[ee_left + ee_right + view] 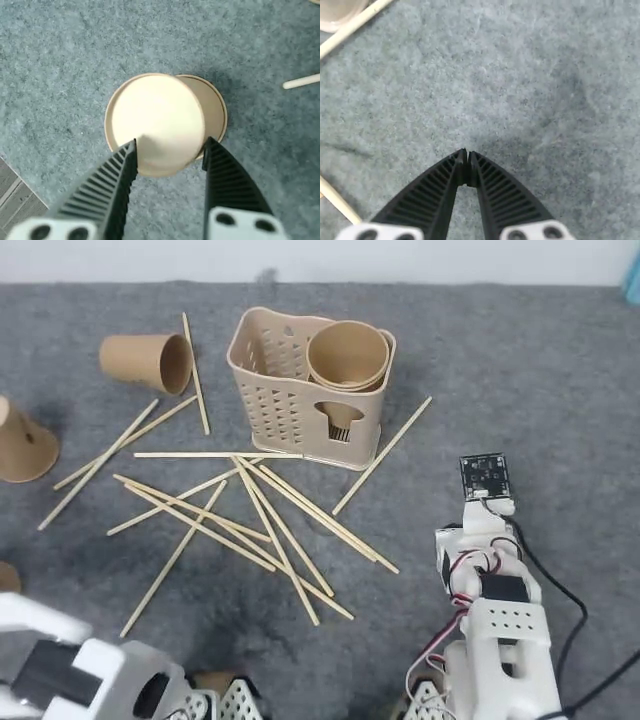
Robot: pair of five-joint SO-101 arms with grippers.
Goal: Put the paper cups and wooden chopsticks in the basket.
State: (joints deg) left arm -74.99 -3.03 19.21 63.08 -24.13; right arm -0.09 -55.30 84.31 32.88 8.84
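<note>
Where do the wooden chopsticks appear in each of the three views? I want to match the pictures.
High view: the chopsticks lie scattered on the grey mat, mostly in front of the basket.
Left wrist view: one chopstick end lies apart from the paper cup that the part-open left gripper is above.
Right wrist view: one chopstick lies ahead of the shut right gripper, another end close beside it.
Shared landmark: the grey mat.

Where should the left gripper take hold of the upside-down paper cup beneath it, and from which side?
Grip the paper cup across its side wall just below the upturned base, coming from above. It seems to stand rim-down, so no open lip offers itself, and the left gripper, part open, is above the cup.
</note>
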